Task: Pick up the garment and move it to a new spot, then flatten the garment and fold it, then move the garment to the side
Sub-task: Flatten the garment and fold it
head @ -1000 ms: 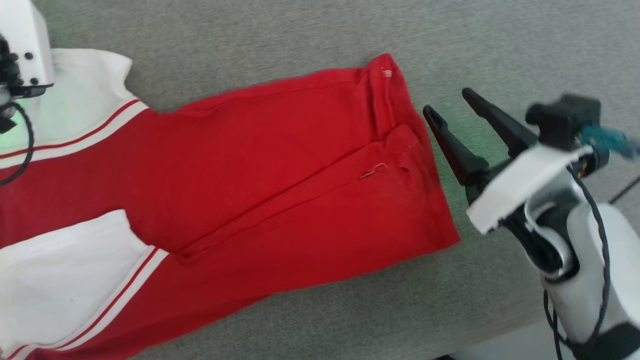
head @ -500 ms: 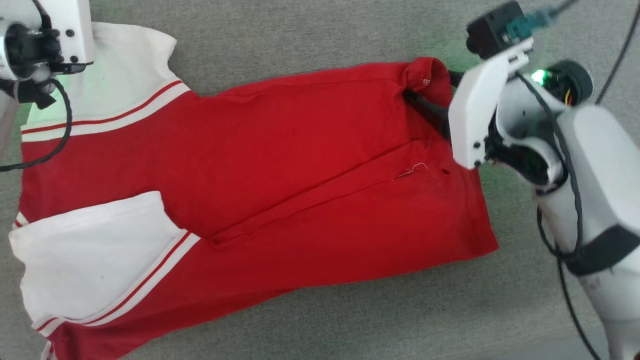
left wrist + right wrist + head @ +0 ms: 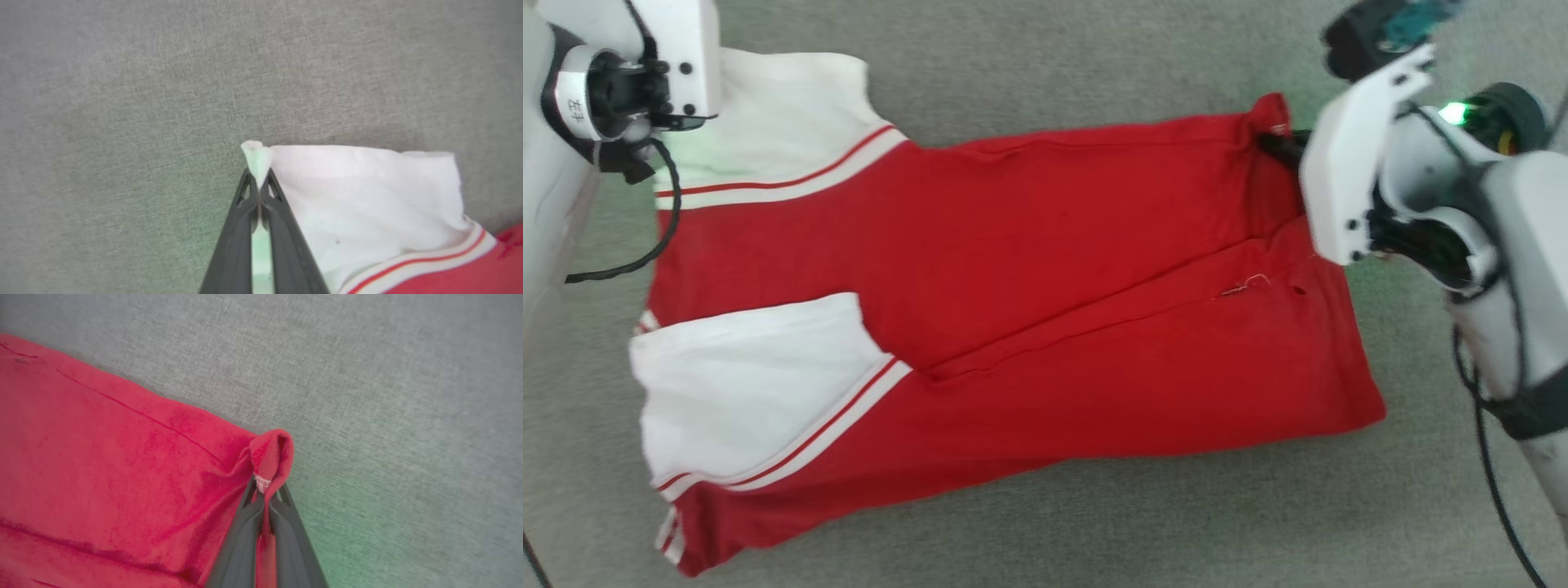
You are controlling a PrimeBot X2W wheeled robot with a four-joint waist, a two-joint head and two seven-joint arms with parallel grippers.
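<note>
Right claw (image 3: 264, 489) now on garment (image 3: 1054, 245) corner

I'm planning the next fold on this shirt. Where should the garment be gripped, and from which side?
Grip the garment at its two far corners: the white sleeve tip and the red hem corner. Both stick out at the far edge, so coming in low from each end probably suits best. The left gripper and right gripper are shut on exactly those corners.

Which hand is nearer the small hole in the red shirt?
Right. Right hand grips the hem corner beside the small hole; left hand pinches the far white sleeve.
</note>
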